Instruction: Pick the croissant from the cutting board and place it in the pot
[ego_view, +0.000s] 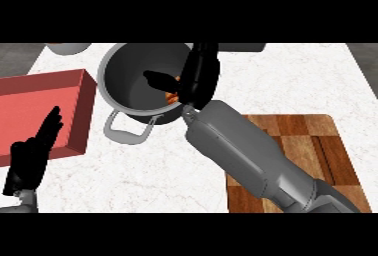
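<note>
Over the round grey metal pot (133, 75), the right hand (193, 75) curls round the orange-brown croissant (173, 95), mostly hidden beneath it. Left of the pot, the left hand (33, 150) rests open.

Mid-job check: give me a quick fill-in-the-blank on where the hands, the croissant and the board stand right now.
1. The right hand reaches over the round grey metal ___, its fingers curled around an orange-brown croissant.
2. The brown wooden cutting board lies to the pot's ___.
3. The left hand rests open over the ___ rectangular tray.

Missing words: pot; right; red
</note>
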